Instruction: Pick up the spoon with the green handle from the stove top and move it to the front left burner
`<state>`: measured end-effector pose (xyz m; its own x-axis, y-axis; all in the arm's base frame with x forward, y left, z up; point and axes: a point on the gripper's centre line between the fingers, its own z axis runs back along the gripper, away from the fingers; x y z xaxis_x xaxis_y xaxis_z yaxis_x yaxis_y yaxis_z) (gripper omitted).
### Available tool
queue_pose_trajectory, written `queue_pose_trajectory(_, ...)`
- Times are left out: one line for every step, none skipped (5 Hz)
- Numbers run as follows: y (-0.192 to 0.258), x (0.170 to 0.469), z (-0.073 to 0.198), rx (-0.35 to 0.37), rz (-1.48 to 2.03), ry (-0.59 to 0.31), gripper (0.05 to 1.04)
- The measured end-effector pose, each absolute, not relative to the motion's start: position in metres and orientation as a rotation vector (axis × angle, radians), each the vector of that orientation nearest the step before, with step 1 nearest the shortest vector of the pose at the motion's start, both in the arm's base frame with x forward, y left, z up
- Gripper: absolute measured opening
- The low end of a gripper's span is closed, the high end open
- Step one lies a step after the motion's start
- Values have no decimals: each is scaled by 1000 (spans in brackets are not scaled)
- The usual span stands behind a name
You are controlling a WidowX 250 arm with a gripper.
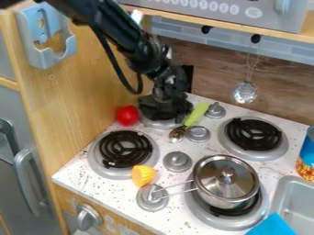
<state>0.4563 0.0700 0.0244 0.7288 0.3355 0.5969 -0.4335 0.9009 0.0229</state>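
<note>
— Where does the spoon with the green handle lie?
— It lies on the stovetop, towards the back left corner, just beside the gripper. Its metal bowl points to the front edge.
— And what else is around?
— A red tomato-like ball sits at the left edge, on the other side of the gripper. So the gripper is between these two, above a round silver piece, which it partly covers.
— What stands further away?
— A coil burner is near the front left corner, and a yellow ribbed cup is at its rim. To the right, a lidded steel saucepan stands on another burner. A blue cloth is near the grey sink.
— How is the arm posed?
— It comes from the upper left and slopes down, then the gripper hangs almost vertical.
— Is the gripper released or clenched?
— This I cannot tell, and also not whether it grasps something.
</note>
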Motion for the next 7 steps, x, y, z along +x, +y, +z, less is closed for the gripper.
queue_pose_trajectory(78,471,17,178,371,-594,1008)
queue_pose_trajectory(83,479,16,154,345,-596,1008)
queue_pose_trajectory(79,483,18,132,316,-619,1008)
queue_pose_trajectory(68,486,19,115,302,-622,1008)
queue_pose_trajectory(56,499,31,111,277,-653,1008)
queue_pose_trajectory(44,506,19,111,253,-635,1008)
queue_pose_trajectory(34,513,19,108,235,-639,1008)
